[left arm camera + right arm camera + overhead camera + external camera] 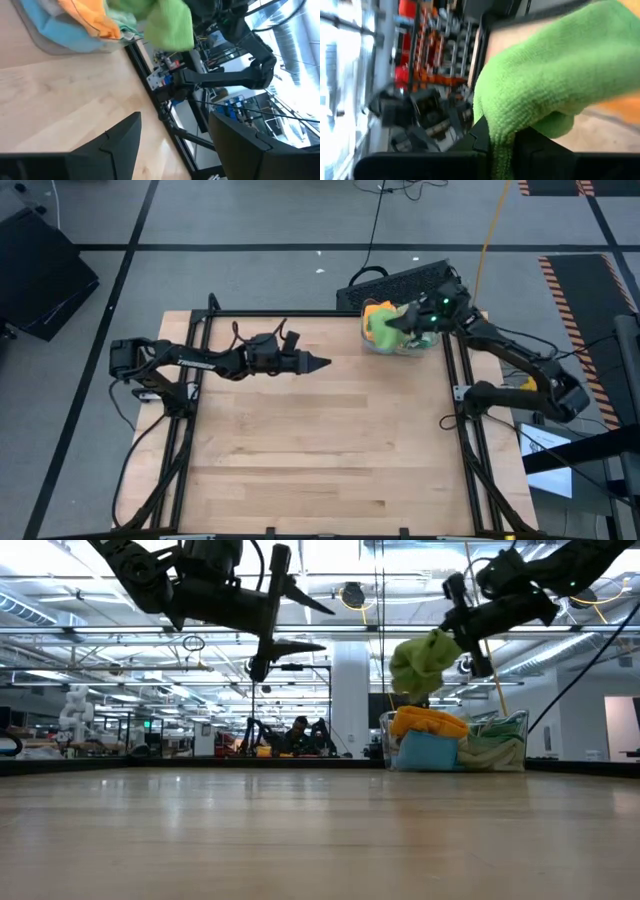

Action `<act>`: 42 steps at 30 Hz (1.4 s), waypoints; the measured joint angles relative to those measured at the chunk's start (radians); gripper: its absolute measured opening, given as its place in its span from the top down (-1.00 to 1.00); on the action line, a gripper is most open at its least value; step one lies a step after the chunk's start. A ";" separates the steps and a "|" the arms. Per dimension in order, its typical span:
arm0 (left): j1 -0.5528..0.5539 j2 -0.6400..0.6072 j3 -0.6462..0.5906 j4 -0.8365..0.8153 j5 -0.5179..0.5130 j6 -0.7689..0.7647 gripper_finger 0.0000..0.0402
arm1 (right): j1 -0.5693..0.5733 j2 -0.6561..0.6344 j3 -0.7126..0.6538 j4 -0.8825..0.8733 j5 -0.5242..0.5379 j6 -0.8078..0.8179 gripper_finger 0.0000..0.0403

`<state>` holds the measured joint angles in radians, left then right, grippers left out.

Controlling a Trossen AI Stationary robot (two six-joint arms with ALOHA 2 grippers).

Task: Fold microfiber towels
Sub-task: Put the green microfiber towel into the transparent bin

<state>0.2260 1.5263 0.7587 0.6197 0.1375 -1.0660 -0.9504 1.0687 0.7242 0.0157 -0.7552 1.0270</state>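
Your lime green towel (555, 85) hangs bunched in the air above the clear bin (505, 745), pinched in the right gripper (462, 637), whose fingers are closed tight on the fuzzy, looped pile. In the right wrist view the cloth bulges thick and soft over both dark fingers. Below it, the bin at the table's far right corner holds 3 more cloths in a loose heap: an orange towel (428, 721) crumpled on top, a bright blue towel (425, 750) under it, and a sage green towel (490, 748) pressed against the see-through wall.

Your left gripper (318, 363) hovers over the far middle of the table (310, 450), well apart from the bin, with its 2 pointed fingers spread wide and nothing between them.

The tabletop is pale, smooth wood planking with a black metal frame running along its edges. You have the whole near and middle stretch of wood bare for moving. The bin sits close against the far right frame rail.
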 joint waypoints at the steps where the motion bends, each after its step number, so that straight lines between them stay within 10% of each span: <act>1: 0.000 0.000 0.000 0.001 0.000 -0.001 -0.18 | -0.029 -0.009 0.000 -0.006 -0.008 0.000 0.86; 13: -0.020 -0.007 0.000 0.004 0.002 0.010 -0.18 | -0.311 -0.010 0.000 -0.338 -0.014 -0.353 0.88; 29: -0.028 -0.007 0.000 0.004 0.012 0.014 -0.18 | -0.331 0.095 0.000 -0.368 0.307 -0.568 0.80; 42: -0.064 -0.007 0.000 0.004 0.022 0.011 -0.18 | -0.168 0.095 0.182 -0.666 0.659 -0.632 0.08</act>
<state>0.1618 1.5192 0.7586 0.6239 0.1594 -1.0554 -1.1183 1.1637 0.9059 -0.6498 -0.0963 0.3955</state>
